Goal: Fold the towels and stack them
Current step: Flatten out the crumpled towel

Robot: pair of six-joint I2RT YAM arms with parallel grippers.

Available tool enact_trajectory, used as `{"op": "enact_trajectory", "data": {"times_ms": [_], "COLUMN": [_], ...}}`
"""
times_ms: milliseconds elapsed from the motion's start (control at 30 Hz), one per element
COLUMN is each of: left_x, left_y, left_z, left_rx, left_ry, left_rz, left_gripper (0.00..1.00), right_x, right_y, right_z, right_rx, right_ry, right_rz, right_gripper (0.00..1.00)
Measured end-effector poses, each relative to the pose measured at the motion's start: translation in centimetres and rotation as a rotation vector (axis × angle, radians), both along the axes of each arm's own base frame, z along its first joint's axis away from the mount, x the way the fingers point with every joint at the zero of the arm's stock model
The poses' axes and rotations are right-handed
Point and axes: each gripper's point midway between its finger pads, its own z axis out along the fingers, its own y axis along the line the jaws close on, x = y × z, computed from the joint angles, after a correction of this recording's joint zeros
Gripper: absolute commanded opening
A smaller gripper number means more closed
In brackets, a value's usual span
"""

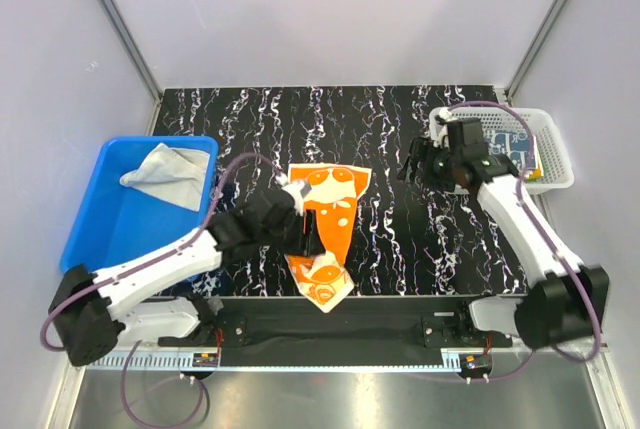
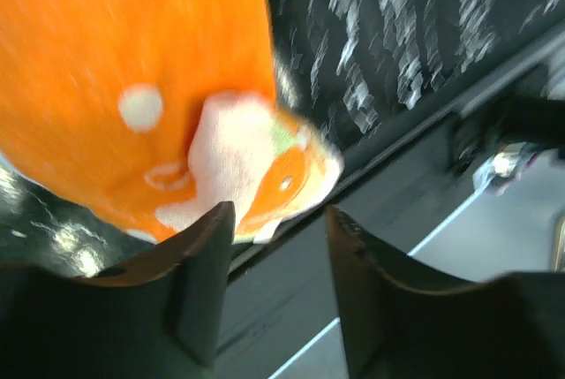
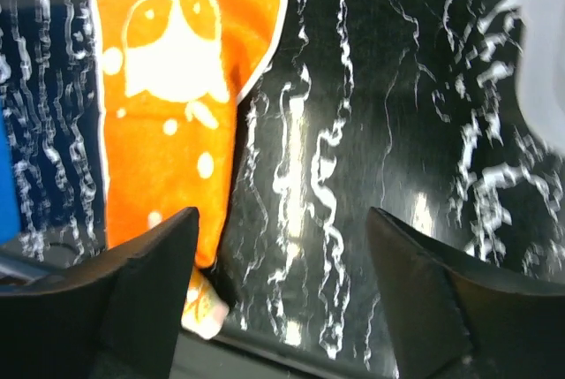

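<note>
A blue bin (image 1: 110, 234) stands at the left end of the black, white-veined surface (image 1: 400, 239). A pale grey-beige cloth (image 1: 168, 177) lies crumpled in its far right corner and lies inside the rim there. Well to the right of the bin, at the far right corner of the surface, is a white mesh basket (image 1: 558, 154). A navy-patterned cloth (image 1: 505, 141) lies inside it.

The orange towel (image 1: 335, 194) lies just right of the bin, about midway between the bin and the basket. The left arm reaches in from the bin's near side. Its dark end effector (image 1: 303, 229) lies over the middle of the towel, hiding that part from above. In the left wrist view the end effector (image 2: 278, 277) has its fingers (image 2: 199, 282) apart with nothing between them. A blurred corner of the towel (image 2: 132, 61) sits just beyond them. The right end effector (image 1: 413, 164) hangs over bare surface on the basket's side of the towel. In the right wrist view it (image 3: 282, 295) is spread wide and holds nothing.

The towel's long axis runs from the far side of the surface toward the near edge, leaning slightly. The far end is the wider one. The near end narrows and reaches just over the front edge. In the right wrist view the towel (image 3: 168, 132) is bright orange with a cream border. It has a cream fox face at the far end and scattered cream dots below. Its right edge cuts in at a slant.
</note>
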Motion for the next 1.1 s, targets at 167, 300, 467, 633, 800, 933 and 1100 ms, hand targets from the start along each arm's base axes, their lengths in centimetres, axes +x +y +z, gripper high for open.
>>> {"op": "enact_trajectory", "data": {"times_ms": [167, 300, 467, 633, 800, 933, 1100], "left_x": [7.7, 17.2, 24.9, 28.3, 29.2, 29.9, 30.7], "left_y": [1.0, 4.7, 9.4, 9.5, 8.6, 8.4, 8.1], "left_z": [7.4, 9.3, 2.7, -3.7, -6.8, -7.9, -8.7], "left_rx": [-0.018, 0.050, 0.199, 0.263, 0.287, 0.302, 0.302], "left_ry": [-0.213, -0.297, -0.179, -0.055, -0.016, -0.013, -0.020], "left_rz": [0.171, 0.358, 0.438, 0.358, 0.272, 0.235, 0.218], "left_gripper": [0.55, 0.52, 0.49, 0.47, 0.48, 0.47, 0.46], "right_x": [4.0, 8.6, 14.2, 17.2, 17.1, 16.7, 16.8], "right_y": [1.5, 3.1, 5.1, 6.3, 6.9, 7.2, 7.9], "right_z": [-4.9, -7.2, -8.4, -10.1, -13.2, -16.0, -16.5], "right_rx": [0.012, 0.031, 0.046, 0.044, 0.043, 0.046, 0.059], "right_ry": [0.091, 0.109, 0.073, 0.070, 0.119, 0.179, 0.179], "right_rz": [0.008, 0.025, 0.087, 0.160, 0.227, 0.262, 0.304], "right_gripper": [0.49, 0.48, 0.51, 0.51, 0.51, 0.51, 0.51]}}
